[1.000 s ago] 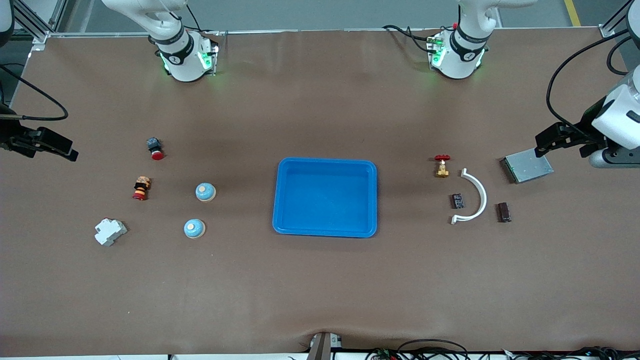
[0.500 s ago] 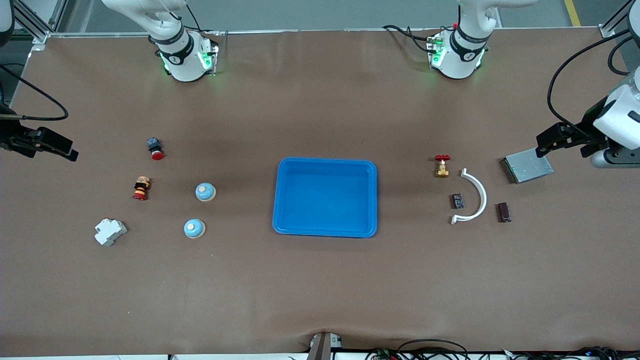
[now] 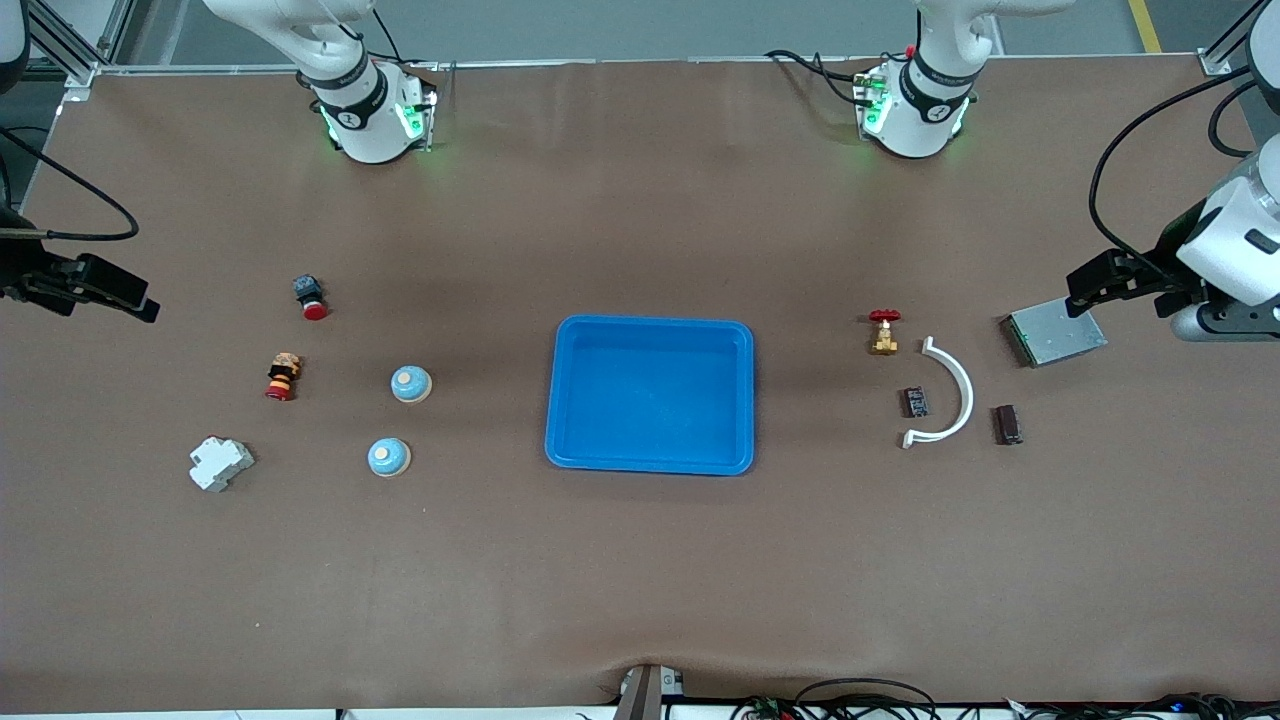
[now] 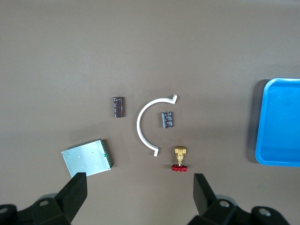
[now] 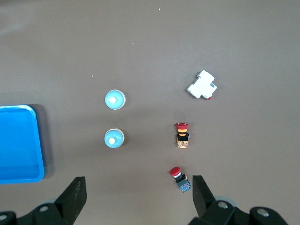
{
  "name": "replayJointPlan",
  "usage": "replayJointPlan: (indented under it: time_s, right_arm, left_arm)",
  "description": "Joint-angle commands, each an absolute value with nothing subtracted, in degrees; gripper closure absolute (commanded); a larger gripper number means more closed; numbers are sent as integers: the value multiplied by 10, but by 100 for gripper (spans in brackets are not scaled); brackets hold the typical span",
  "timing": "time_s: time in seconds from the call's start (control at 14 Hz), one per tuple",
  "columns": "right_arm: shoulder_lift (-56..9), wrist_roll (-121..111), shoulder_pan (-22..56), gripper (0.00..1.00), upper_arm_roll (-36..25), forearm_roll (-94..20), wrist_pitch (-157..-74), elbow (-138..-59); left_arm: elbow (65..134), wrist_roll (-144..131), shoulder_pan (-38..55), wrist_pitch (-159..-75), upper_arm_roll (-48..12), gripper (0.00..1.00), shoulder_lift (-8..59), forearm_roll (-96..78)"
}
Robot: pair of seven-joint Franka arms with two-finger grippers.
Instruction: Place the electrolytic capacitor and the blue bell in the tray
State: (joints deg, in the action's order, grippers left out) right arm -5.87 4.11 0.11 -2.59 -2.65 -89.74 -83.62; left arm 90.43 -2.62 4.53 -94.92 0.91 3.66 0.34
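The bright-blue tray (image 3: 650,460) lies empty at the table's middle; its edge shows in the left wrist view (image 4: 281,122) and the right wrist view (image 5: 18,145). Two blue bells (image 3: 411,383) (image 3: 388,457) sit toward the right arm's end, also in the right wrist view (image 5: 114,138) (image 5: 115,99). Two dark capacitor-like cylinders (image 3: 914,402) (image 3: 1008,424) lie toward the left arm's end, also in the left wrist view (image 4: 167,119) (image 4: 119,107). My left gripper (image 3: 1085,288) (image 4: 139,187) is open and empty, high over the silver module. My right gripper (image 3: 125,295) (image 5: 137,187) is open and empty, high over the table's right-arm end.
Near the bells are a red push button (image 3: 311,297), a red-and-orange switch part (image 3: 283,376) and a white breaker (image 3: 221,464). Near the capacitors are a brass valve with red handle (image 3: 884,332), a white curved strip (image 3: 950,390) and a silver module (image 3: 1055,337).
Both grippers have shifted only slightly in place. Nothing on the table has moved.
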Motion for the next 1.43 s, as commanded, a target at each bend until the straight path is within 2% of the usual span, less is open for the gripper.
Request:
replayJointPlan:
  time_s: [0.0,0.29,0.64,1.14,1.36]
  right_arm:
    - [-42,48,-1,0,-23,-33,-904,-854]
    - [-42,48,-1,0,-23,-33,-904,-855]
    - [-43,48,-2,0,-23,-33,-904,-855]
    - [-43,48,-2,0,-23,-33,-904,-856]
    - [-42,48,-2,0,-23,-33,-905,-862]
  left_arm:
    - [906,-34,44,-937,6,0,36,9]
    - [904,-33,39,-924,7,0,46,15]
    - [904,-21,33,-934,11,0,90,17]
    - [918,0,-1,-1004,11,0,171,14]
    - [953,10,-6,-1071,11,0,189,14]
